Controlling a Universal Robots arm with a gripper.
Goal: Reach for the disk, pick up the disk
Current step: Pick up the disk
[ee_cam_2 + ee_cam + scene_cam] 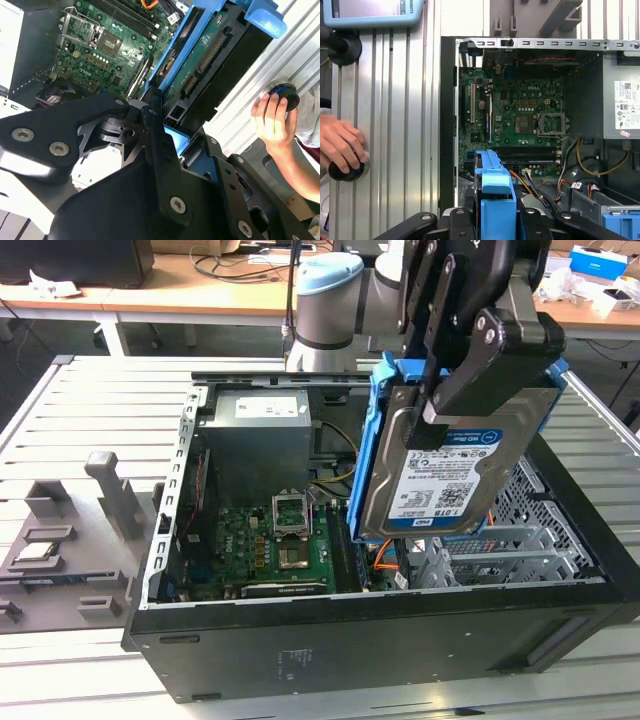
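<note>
Claw [440, 405] clenched on the disk [440, 485], fingers clamping its upper edge. Disk hangs tilted, label facing out, blue rails [378, 440] along its sides, held clear above the open computer case [400, 630] over the drive cage [500, 550]. Below it, green motherboard [270, 545] on the case floor, power supply [262, 435] behind. In the first wrist view a person's hand [340, 145] rests on a black knob [345, 171] on the slatted table [405, 125] beside the case.
</note>
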